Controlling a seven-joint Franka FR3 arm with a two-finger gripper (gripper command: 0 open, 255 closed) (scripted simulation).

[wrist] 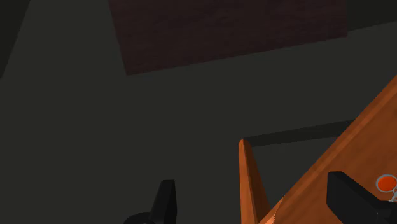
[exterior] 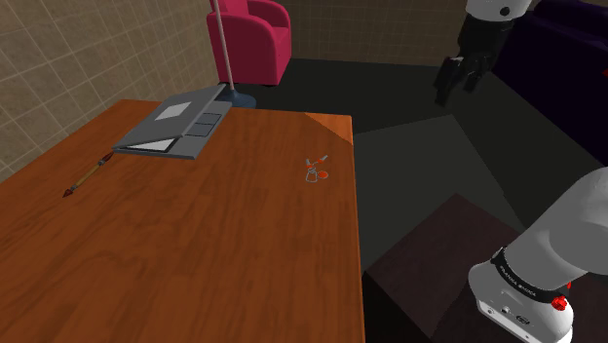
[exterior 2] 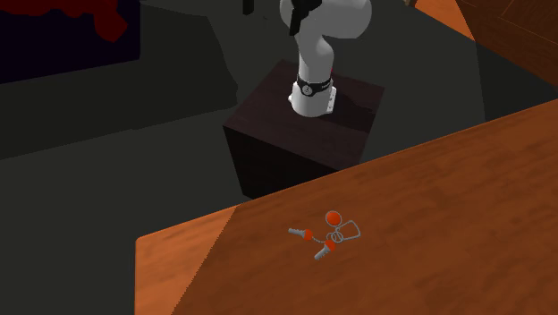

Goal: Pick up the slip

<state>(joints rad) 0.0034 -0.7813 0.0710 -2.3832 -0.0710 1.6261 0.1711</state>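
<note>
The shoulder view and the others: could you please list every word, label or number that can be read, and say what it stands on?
No text can be read in full.
Black band low on the arm: white lettering, too small to read.
Laptop: no legible marks.

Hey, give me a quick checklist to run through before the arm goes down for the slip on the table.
1. Gripper open: ok, its fingers stand apart in the wrist view.
2. Gripper empty: ok, nothing between the fingers.
3. Gripper lined up on the slip: not ok, in the wrist view the slip sits out by one finger, not between them.
4. Slip free of clutter: ok, the laptop lies well apart from it.
5. Slip resting on the table: ok, near the edge.
6. Best part of the slip to grip: cannot tell.
</note>
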